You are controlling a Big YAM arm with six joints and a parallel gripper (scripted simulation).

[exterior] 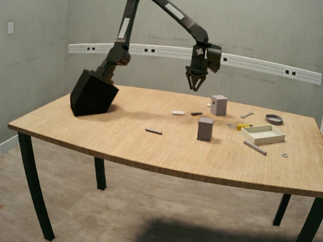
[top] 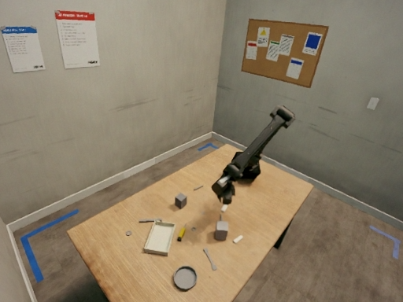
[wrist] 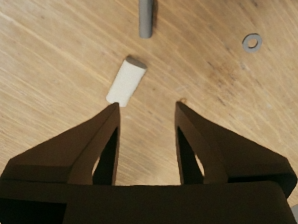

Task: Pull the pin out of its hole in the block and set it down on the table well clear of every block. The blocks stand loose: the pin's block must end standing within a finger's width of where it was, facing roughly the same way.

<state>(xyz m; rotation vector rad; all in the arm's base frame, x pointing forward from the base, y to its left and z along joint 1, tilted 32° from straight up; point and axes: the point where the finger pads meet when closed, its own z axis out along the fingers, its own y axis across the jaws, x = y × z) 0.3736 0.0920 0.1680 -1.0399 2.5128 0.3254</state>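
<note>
A grey block (top: 221,230) (exterior: 218,105) with a small hole in its side face stands upright on the table. A dark grey pin (exterior: 196,113) (wrist: 145,10) lies flat on the wood a short way from that block, outside the hole. A small white piece (top: 224,208) (exterior: 178,113) (wrist: 127,82) lies next to the pin. My gripper (top: 227,200) (exterior: 195,89) (wrist: 147,111) hangs well above the table over the white piece and the pin. Its fingers stand partly apart with nothing between them.
A second grey block (top: 180,200) (exterior: 205,128) stands nearer the table's middle, with another grey pin (top: 197,188) (exterior: 153,131) beyond it. A white tray (top: 150,236) (exterior: 263,140), a yellow tool (top: 181,233) (exterior: 243,126), a round lid (top: 185,278) (exterior: 274,118), a spanner (top: 210,259) and a washer (wrist: 252,42) lie nearby.
</note>
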